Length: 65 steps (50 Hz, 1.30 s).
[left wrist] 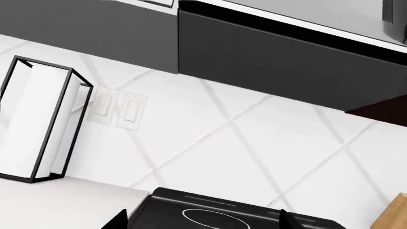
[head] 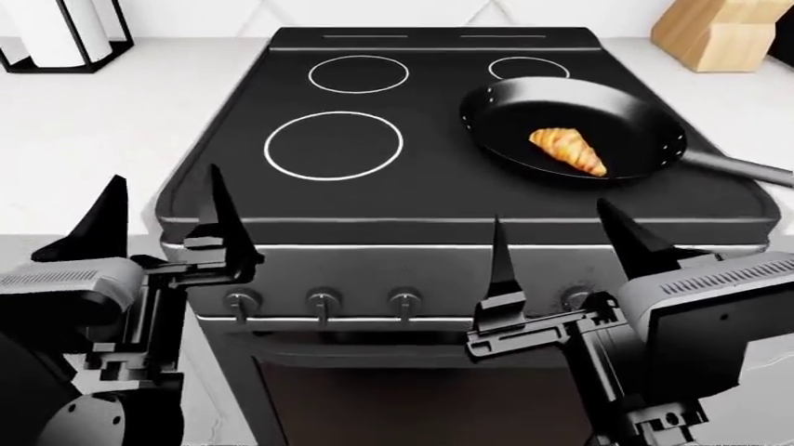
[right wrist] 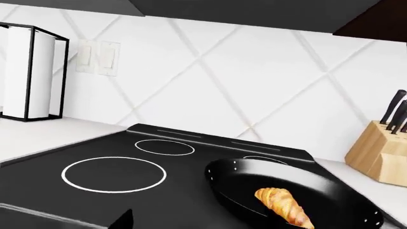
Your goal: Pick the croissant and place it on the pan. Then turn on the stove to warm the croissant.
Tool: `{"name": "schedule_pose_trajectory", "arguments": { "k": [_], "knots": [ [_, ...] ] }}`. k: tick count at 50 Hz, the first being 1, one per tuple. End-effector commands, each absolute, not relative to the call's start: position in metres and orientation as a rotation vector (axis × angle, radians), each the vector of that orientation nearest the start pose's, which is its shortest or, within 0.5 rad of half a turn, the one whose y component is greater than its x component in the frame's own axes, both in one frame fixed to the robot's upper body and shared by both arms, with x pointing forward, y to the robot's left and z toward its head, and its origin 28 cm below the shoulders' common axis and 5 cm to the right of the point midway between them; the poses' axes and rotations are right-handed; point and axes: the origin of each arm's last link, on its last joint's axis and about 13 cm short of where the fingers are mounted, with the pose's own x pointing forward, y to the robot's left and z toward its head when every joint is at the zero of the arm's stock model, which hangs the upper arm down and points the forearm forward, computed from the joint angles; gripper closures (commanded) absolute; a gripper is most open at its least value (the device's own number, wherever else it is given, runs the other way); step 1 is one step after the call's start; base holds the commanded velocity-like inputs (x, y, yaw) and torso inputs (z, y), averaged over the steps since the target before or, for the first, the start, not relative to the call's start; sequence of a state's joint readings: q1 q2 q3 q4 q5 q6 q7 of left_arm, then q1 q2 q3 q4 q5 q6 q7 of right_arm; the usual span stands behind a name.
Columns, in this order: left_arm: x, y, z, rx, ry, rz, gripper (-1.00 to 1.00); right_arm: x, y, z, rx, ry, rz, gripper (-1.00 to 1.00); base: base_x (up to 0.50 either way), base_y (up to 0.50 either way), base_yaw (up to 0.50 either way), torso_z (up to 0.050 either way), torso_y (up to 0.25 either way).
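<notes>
The croissant (head: 568, 150) lies inside the black pan (head: 627, 116), which sits on the front right burner of the stove (head: 447, 190); the pan's handle points right. The right wrist view shows the croissant (right wrist: 284, 206) in the pan (right wrist: 239, 176) too. Dark knobs (head: 324, 302) line the steel front panel. My left gripper (head: 166, 177) hangs open and empty at the stove's front left corner, and its fingertips frame the cooktop in the left wrist view (left wrist: 203, 215). Also open and empty, my right gripper (head: 549, 214) is in front of the panel, below the pan.
A paper towel holder (head: 62, 32) stands on the white counter (head: 99, 121) at the back left. A wooden knife block (head: 726, 32) sits at the back right. Wall switches (left wrist: 117, 109) and dark cabinets (left wrist: 267, 62) are behind the stove.
</notes>
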<state>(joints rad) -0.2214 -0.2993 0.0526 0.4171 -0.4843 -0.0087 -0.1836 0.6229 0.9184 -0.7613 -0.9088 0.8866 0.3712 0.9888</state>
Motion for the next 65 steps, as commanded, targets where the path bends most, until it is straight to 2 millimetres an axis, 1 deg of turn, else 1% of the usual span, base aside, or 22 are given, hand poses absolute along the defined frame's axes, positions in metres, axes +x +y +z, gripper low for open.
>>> {"name": "schedule_pose_trajectory", "arguments": {
  "k": [1,16,27,40,52,65],
  "knots": [
    [0.234,0.237,0.15,-0.195,-0.56,-0.105,-1.0,0.17,-0.094,0.191,-0.101,-0.241,0.149,-1.0,0.0,0.0,0.0,-0.05,0.0],
    [0.235,0.237,0.144,-0.18,-0.545,-0.126,-1.0,0.17,-0.096,0.186,-0.025,-0.213,0.124,-1.0,0.0,0.0,0.0,-0.05,0.0],
    [0.234,0.237,0.143,-0.175,-0.546,-0.138,-1.0,0.169,-0.095,0.187,0.02,-0.203,0.13,-1.0,0.0,0.0,0.0,-0.05,0.0],
    [0.235,0.237,0.142,-0.17,-0.55,-0.127,-1.0,0.168,-0.095,0.187,-0.005,-0.187,0.125,-1.0,0.0,0.0,0.0,-0.05,0.0],
    [0.237,0.238,0.141,-0.166,-0.549,-0.117,-1.0,0.164,-0.093,0.193,-0.092,-0.126,0.089,-1.0,0.0,0.0,0.0,-0.05,0.0],
    [0.239,0.238,0.139,-0.169,-0.54,-0.117,-1.0,0.164,-0.091,0.195,-0.052,-0.095,0.098,-1.0,0.0,0.0,0.0,-0.05,0.0]
  ]
}}
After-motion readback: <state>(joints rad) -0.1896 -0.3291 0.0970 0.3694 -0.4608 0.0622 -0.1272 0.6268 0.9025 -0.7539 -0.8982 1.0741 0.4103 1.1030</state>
